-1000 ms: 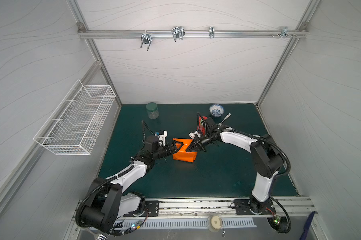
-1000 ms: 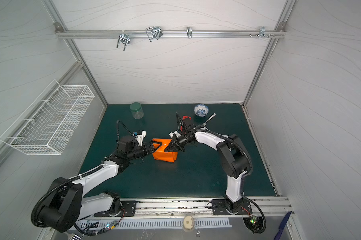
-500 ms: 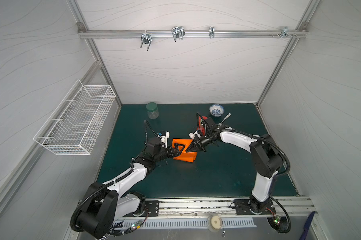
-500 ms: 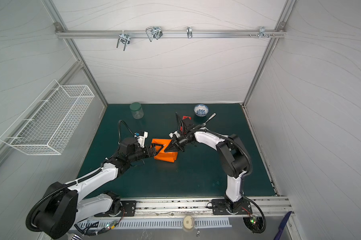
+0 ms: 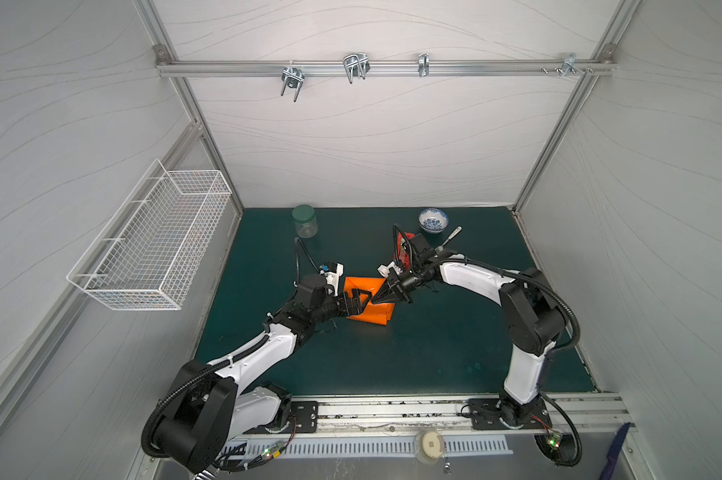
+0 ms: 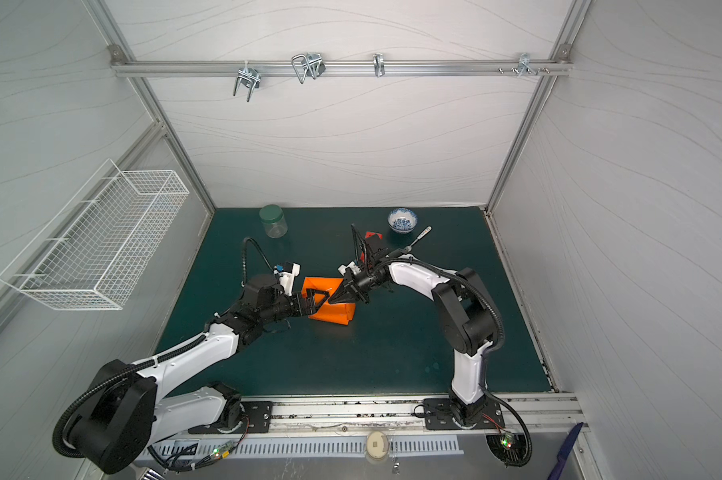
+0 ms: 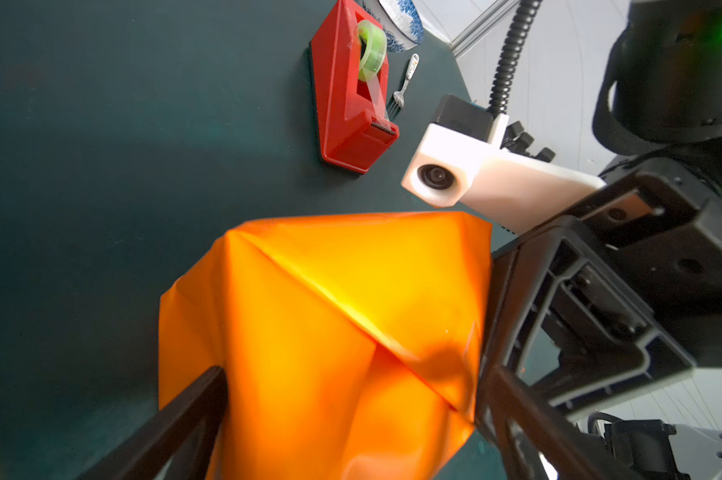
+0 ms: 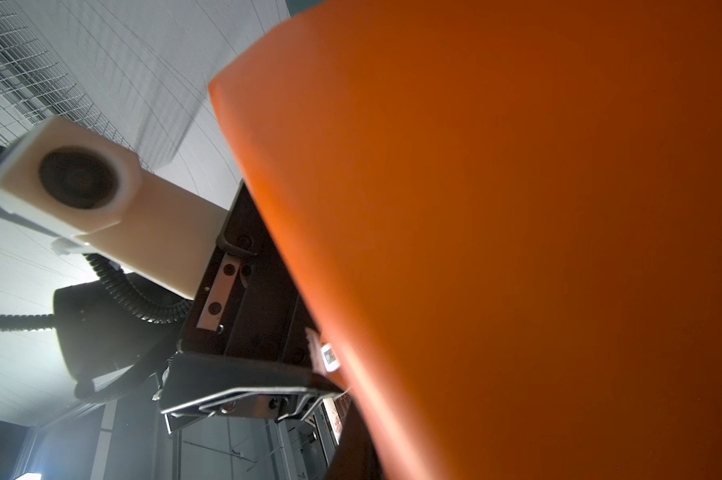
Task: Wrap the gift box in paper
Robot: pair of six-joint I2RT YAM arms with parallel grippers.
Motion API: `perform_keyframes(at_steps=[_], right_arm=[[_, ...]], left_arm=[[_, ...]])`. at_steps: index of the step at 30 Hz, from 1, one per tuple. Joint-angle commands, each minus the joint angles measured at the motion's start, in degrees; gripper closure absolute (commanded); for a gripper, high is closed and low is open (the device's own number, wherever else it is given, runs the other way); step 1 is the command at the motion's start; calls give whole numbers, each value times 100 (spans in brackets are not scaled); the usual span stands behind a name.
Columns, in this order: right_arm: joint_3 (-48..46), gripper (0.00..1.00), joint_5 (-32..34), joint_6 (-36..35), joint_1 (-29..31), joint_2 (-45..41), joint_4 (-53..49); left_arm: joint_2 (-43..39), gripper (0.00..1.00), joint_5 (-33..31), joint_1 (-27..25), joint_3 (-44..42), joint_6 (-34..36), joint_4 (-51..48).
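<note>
white wavy-grained walls (image 5: 372,145), a hooked aluminium rail (image 5: 475,68), a white wire basket (image 5: 151,249), dark green table mat (image 5: 392,365)

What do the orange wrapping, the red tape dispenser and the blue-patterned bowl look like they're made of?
Orange wrapping: thin paper, slightly glossy, sharp creases. Tape dispenser: likely moulded plastic, smooth sheen. Bowl: probably glazed ceramic, white with blue pattern.

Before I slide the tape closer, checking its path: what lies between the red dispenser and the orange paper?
Only bare mat, in the left wrist view, between dispenser and paper.
</note>
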Motion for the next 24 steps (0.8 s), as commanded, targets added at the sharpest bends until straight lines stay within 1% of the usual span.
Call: perform_keyframes(at_steps=[1,9,17,24], right_arm=[[-62,100,608,-50,39,293,-261],[-52,100,594,-71,38,284,-260],[-15,100,609,-125,39,245,-303],[111,100,607,-187,-30,22,-389]], left_arm=[[151,1,191,-153,400,43,-109],[469,2,-10,-149,605,54,-241],[724,4,-289,-145,677,-115,-270],[661,5,-368,-140,341,-51,-249]])
